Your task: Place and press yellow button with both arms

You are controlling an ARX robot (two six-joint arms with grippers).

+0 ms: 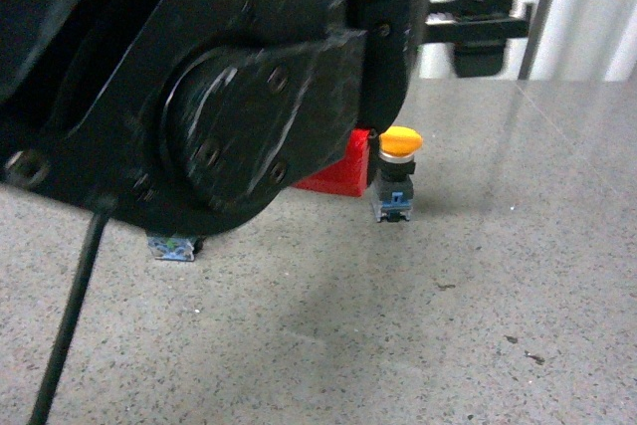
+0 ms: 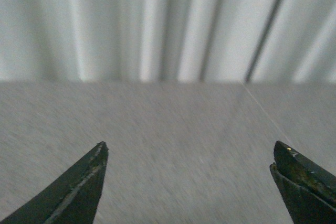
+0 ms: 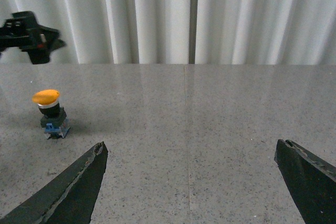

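The yellow button (image 1: 400, 171) stands upright on the grey speckled table, with its yellow cap, silver ring, black body and blue-grey base. It also shows in the right wrist view (image 3: 50, 113), ahead of and off to one side of my right gripper (image 3: 189, 148), which is open and empty. A bulky black arm (image 1: 199, 77) fills the upper left of the front view, with a red panel (image 1: 333, 174) behind it beside the button. My left gripper (image 2: 189, 150) is open over bare table, and its view is blurred. It shows small at the back (image 1: 488, 19).
A blue-grey base of another button (image 1: 174, 246) peeks out under the black arm; its cap is hidden. A black cable (image 1: 68, 330) hangs at the front left. White curtains (image 3: 210, 14) close off the table's far edge.
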